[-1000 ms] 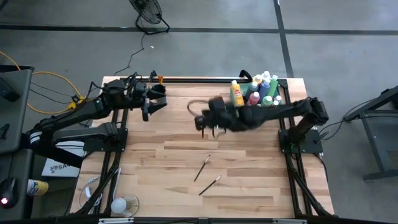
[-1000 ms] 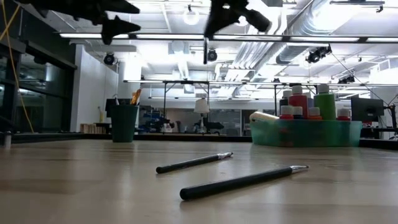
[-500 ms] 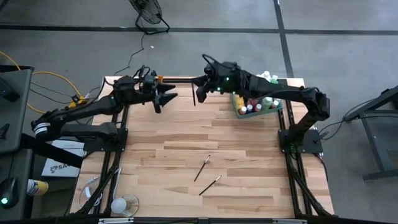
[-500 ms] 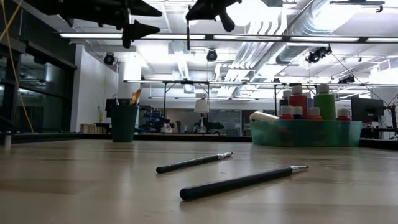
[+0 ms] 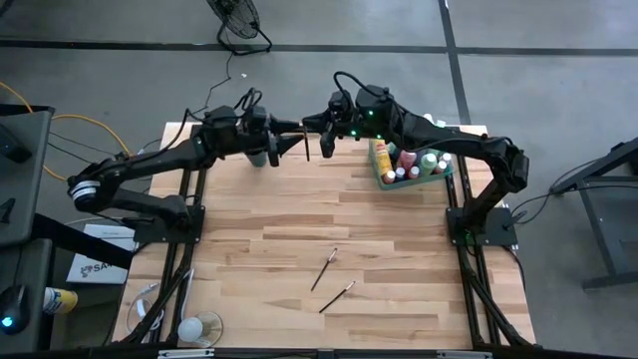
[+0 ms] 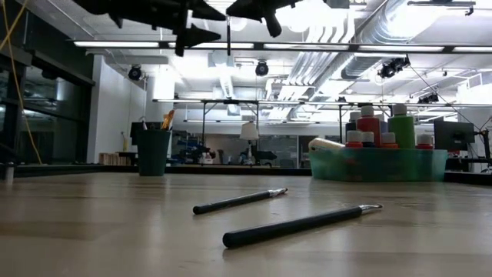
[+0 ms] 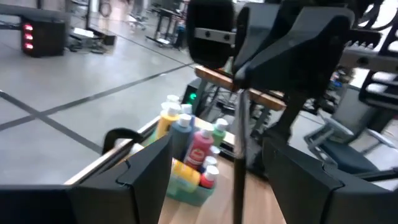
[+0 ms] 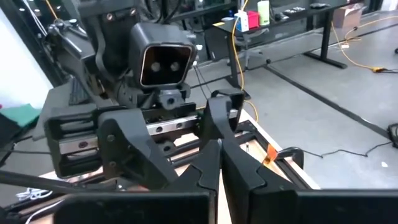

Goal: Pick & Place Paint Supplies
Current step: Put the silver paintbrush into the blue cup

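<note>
Right gripper (image 5: 321, 138), raised over the table's far edge, pinches a paintbrush (image 5: 308, 148) hanging down; left gripper (image 5: 289, 143) faces it, spread. Handover seems underway: left should close on the brush, then right releases.

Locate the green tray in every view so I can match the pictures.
High view: the green tray sits at the table's far right corner.
Low view: it stands right of centre, toward the far edge.
Left wrist view: it lies ahead at the table's corner.
Right wrist view: not in it.
Shared landmark: the paint bottles standing in it.
</note>
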`<state>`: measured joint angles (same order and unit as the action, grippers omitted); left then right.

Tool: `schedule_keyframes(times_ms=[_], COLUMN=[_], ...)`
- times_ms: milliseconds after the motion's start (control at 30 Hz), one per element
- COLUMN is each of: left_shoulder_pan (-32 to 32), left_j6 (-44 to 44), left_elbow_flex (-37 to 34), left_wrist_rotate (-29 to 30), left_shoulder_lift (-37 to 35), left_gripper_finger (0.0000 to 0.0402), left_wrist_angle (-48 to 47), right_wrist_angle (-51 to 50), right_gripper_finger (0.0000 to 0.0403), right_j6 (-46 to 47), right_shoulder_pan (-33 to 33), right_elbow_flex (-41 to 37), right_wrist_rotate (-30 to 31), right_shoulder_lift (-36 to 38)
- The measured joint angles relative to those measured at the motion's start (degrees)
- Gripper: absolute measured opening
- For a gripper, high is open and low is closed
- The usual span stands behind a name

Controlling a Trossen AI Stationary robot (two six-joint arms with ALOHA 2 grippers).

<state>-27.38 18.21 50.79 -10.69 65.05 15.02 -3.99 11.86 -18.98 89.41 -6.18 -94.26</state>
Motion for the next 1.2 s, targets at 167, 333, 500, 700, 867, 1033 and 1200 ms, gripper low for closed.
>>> schedule_keyframes(times_ms=[167, 333, 500, 700, 867, 1033, 1200], left_shoulder_pan=[0.02, 0.05, 0.15, 0.02, 0.02, 0.02, 0.02], left_j6=[-0.1, 0.26, 2.82, 3.09, 3.05, 1.68, -0.39], left_elbow_flex=[3.29, 5.08, 5.13, 5.13, 5.13, 5.13, 5.13], left_wrist_rotate=[-4.07, -7.68, -7.92, -7.85, -7.76, -7.57, -5.04], left_shoulder_lift=[3.17, 5.51, 6.1, 5.93, 5.9, 5.88, 5.88], left_gripper_finger=[0.0244, 0.0239, 0.0185, 0.0046, 0.0024, 0.0017, 0.0017], left_wrist_angle=[-0.06, -0.02, -0.26, -0.15, -0.19, -0.66, -3.49], right_wrist_angle=[0.21, 0.48, 0.45, 0.42, 0.39, 0.3, 0.35], right_gripper_finger=[0.0004, 0.0004, 0.0004, 0.0004, 0.0004, 0.0013, 0.0076], right_j6=[-0.18, -0.35, -0.33, -0.29, 0.06, 0.54, 3.46], right_shoulder_pan=[0.11, 0.07, 0.09, 0.09, 0.09, 0.17, 0.0], right_elbow_flex=[0.0, 0.0, 0.0, 0.0, 0.0, 0.0, 0.0], right_wrist_rotate=[-0.17, -1.39, -1.47, -1.48, -0.83, 1.02, 0.27], right_shoulder_lift=[-0.02, -0.04, -0.07, -0.08, -0.11, -0.11, -0.13])
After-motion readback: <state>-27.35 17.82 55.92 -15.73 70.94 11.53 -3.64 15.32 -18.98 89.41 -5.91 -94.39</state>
